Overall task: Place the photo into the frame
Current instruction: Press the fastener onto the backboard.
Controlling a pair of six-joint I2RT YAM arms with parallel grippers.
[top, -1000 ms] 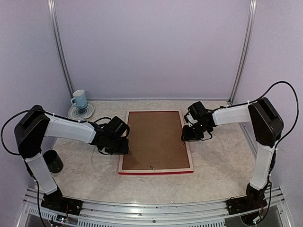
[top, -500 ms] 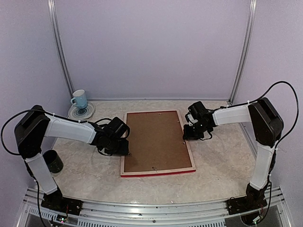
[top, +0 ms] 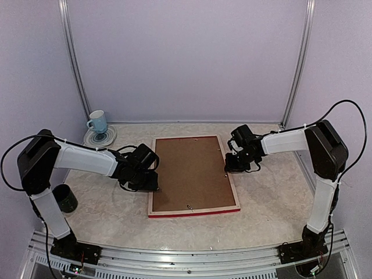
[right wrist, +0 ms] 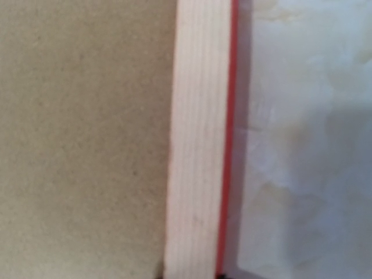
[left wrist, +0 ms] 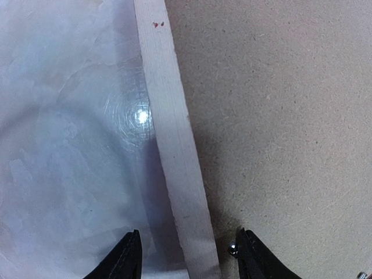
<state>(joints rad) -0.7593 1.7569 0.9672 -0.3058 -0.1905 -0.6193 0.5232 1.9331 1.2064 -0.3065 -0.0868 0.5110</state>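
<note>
While the frame [top: 193, 210] is lying face down at picture centre on the table [top: 273, 197], brown backing board [top: 192, 172] uppermost, we are finding the left gripper [left wrist: 186, 250] spread astride its left bar; the right gripper [top: 228, 165] is sitting over the right bar, fingers closed on it.

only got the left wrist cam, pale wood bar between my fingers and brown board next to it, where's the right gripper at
observer: The right gripper is at the opposite long bar of the large red-edged wooden picture frame, across from the left gripper.
operator: photo showing anywhere
observer: No. The brown fibreboard backing board fills the frame's back, and no print shows in any view.
operator: anything close to my arm
observer: A black cup stands on the table right beside the left arm's upright link.
</note>
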